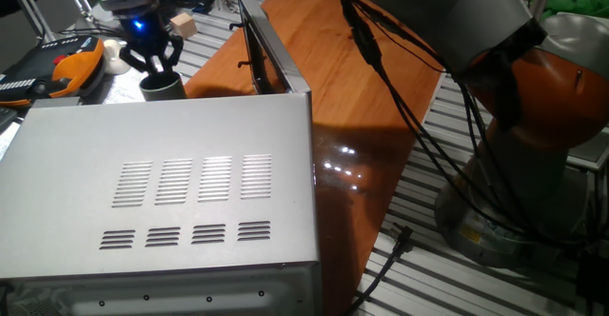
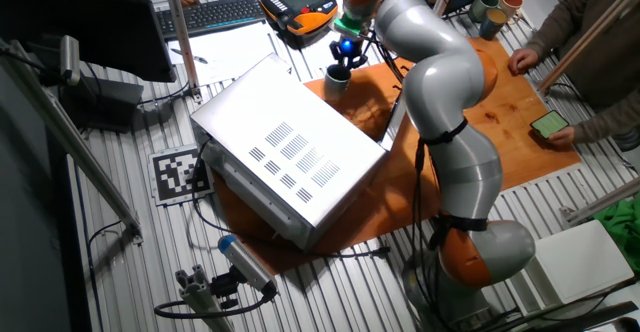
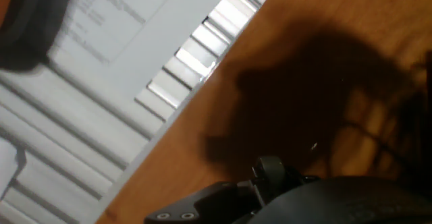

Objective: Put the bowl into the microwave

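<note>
Bowl [image 1: 163, 87] sits in the upper left of one fixed view, right behind the back edge of the microwave [image 1: 171, 197], and the hand [image 1: 152, 61] is down on it, dark fingers [image 1: 129, 61] straddling the rim, so it looks clamped on the bowl. Just left of that there's a white lump [image 1: 113, 55] and an orange pendant [image 1: 68, 71]. Moving right, the microwave door [image 1: 259, 49] stands open, edge-on, over the wooden table [image 1: 352, 116]. Far right is the robot's orange base [image 1: 547, 97] with black cables [image 1: 419, 116] hanging down. The other fixed view shows the bowl [image 2: 337, 77] top center under the hand [image 2: 343, 60], beside the microwave [image 2: 285, 147].
</note>
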